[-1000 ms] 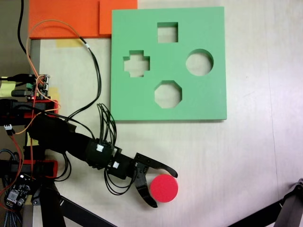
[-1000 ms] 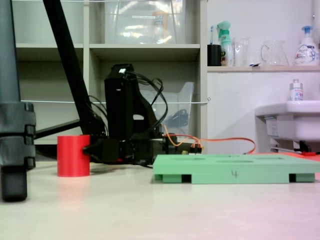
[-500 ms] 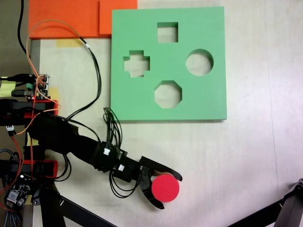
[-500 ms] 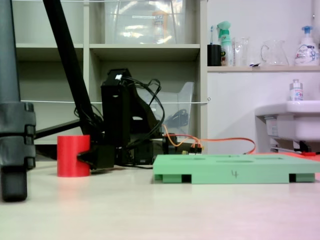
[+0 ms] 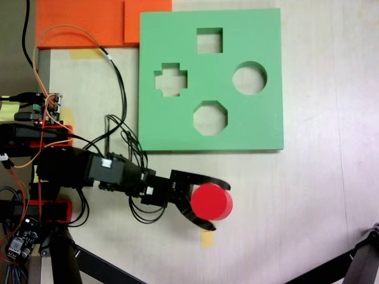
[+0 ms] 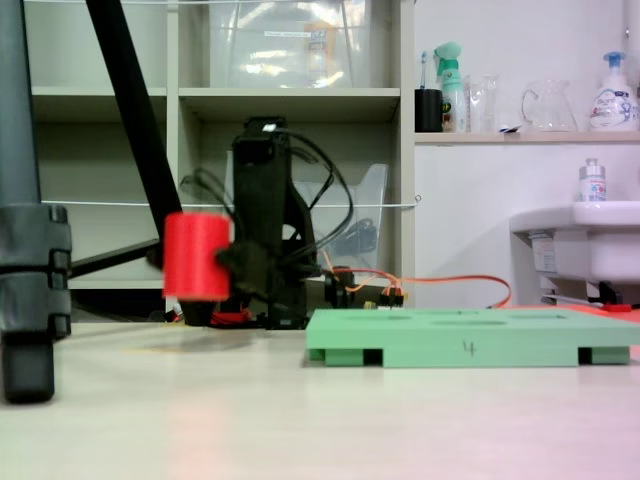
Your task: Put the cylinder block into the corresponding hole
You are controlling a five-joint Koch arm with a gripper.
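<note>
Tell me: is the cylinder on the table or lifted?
Lifted. In a fixed view the cylinder hangs clear above the table, clamped between the fingers.

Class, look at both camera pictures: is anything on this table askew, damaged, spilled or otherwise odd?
Nothing stands out. The green board lies flat and whole, all four cut-outs empty, including the round hole. The gripper holds the red cylinder upright, clear of the table. A small yellow tape scrap lies under it.

You get even, soft indoor light in both fixed views, with no harsh shadows and no glare. At the gripper (image 6: pixel 232 268), the cylinder block (image 6: pixel 196 256) smears with motion blur in the low side view. Above the gripper (image 5: pixel 214 202) from the top, everything stays reasonably sharp.
</note>
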